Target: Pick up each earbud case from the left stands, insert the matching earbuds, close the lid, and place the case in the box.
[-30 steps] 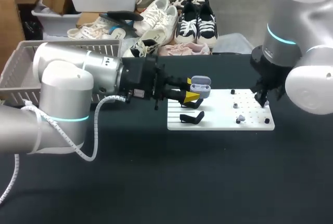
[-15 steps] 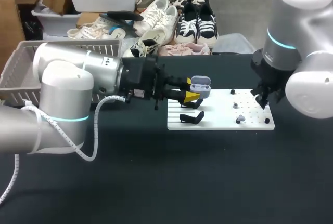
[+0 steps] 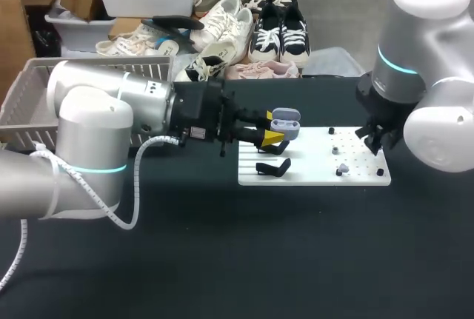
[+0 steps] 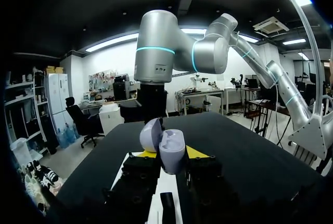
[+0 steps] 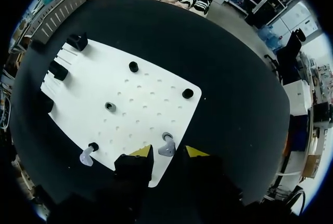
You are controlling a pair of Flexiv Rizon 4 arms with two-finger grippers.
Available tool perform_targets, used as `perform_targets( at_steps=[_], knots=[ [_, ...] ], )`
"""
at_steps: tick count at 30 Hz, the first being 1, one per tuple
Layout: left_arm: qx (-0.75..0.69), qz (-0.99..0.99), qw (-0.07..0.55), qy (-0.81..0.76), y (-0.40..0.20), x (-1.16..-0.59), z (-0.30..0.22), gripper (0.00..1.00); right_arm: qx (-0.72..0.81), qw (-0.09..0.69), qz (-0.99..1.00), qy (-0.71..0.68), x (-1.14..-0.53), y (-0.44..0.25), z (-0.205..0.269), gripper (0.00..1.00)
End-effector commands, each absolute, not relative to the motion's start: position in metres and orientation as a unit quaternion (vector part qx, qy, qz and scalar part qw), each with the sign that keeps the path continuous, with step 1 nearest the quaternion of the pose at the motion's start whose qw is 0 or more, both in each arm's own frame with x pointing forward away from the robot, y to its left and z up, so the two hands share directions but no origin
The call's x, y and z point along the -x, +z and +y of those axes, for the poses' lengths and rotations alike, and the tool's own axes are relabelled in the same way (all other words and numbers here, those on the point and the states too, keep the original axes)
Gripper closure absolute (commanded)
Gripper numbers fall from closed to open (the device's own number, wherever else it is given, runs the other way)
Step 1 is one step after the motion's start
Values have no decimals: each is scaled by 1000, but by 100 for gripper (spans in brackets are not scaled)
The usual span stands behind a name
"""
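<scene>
My left gripper (image 3: 271,137) is shut on an open lavender earbud case (image 3: 285,124), held above the left end of the white board (image 3: 311,175). In the left wrist view the case (image 4: 166,148) sits between the yellow tips of the left gripper (image 4: 166,155), lid up. My right gripper (image 3: 372,143) hangs low over the board's right edge. In the right wrist view a lavender earbud (image 5: 166,149) lies between the fingers of the right gripper (image 5: 167,154), which stand apart from it. A second earbud (image 5: 86,156) lies beside a black peg (image 5: 93,146).
Black case stands (image 3: 272,166) sit on the board's left part, the stands (image 5: 58,69) also showing in the right wrist view. Small black pegs (image 5: 133,66) dot the board. A grey basket (image 3: 29,89) stands at the table's far left.
My right arm has shifted slightly over the board's right edge, and its fingers have drawn closer together. The left arm and the case have not moved.
</scene>
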State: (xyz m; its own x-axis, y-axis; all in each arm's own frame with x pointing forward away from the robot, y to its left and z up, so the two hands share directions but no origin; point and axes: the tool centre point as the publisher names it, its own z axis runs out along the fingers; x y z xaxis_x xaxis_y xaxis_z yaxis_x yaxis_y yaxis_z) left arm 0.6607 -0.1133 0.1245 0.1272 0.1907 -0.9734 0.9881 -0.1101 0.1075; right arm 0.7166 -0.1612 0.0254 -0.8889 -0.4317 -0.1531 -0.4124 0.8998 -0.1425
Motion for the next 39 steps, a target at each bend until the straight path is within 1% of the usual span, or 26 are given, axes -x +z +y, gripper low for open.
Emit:
perform_targets(
  at_steps=[1,2,5,13,20,22,24,31,39],
  knots=[
    [-600,491,451,-442,125,-661,-114,100,216,93,970,-57,-717,23,-161,67],
    [-600,491,451,-442,125,-661,-114,100,216,93,970,-57,-718,23,-161,67],
    [-600,491,451,-442,125,-661,-114,100,215,93,970,-58,-718,22,-161,73],
    [-600,491,451,-442,125,-661,-114,100,216,89,971,-56,-719,19,-162,72],
    [-600,491,451,-442,125,-661,-114,100,217,88,971,-56,-719,19,-161,76],
    [-600,491,451,-442,125,-661,-114,100,218,87,970,-56,-719,19,-161,84],
    [-600,491,451,-442,125,-661,-114,100,218,86,970,-56,-719,18,-161,100],
    [-600,491,451,-442,125,-661,-114,100,217,87,971,-55,-717,20,-162,100],
    [-600,491,451,-442,125,-661,-114,100,236,98,963,-81,-707,50,-158,100]
  ],
)
